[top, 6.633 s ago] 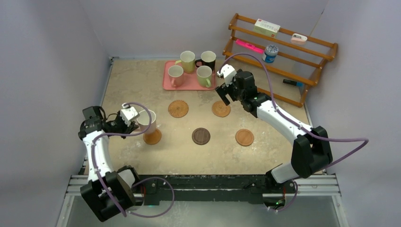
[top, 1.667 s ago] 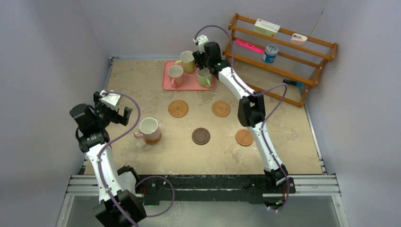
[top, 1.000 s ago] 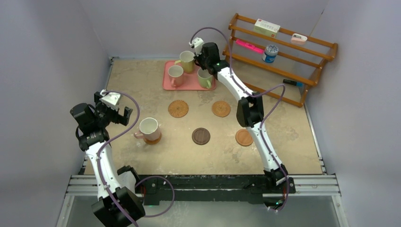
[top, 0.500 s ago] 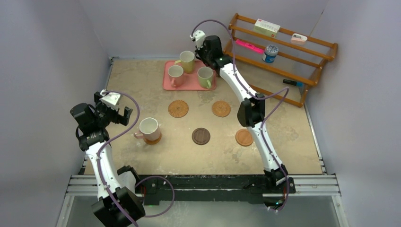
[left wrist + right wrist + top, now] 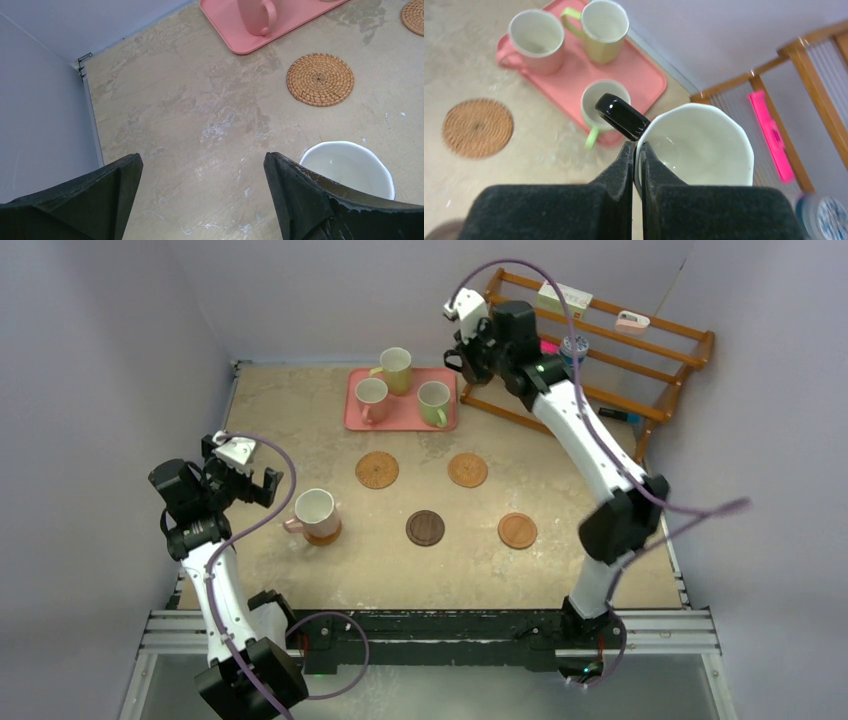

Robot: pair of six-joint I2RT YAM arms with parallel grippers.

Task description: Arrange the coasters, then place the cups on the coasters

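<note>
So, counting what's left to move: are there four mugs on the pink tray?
No, the pink tray holds three: a pink mug, a pale yellow mug and a light green mug.

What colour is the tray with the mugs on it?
Pink tray; the right wrist view shows it best.

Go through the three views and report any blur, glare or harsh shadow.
Top external: even light, soft shadows, sharp except for the blurred right arm. Left wrist: table crisp, near fingers dark and slightly soft. Right wrist: a glare spot on the handle of the black mug; coaster and can blurred.
</note>
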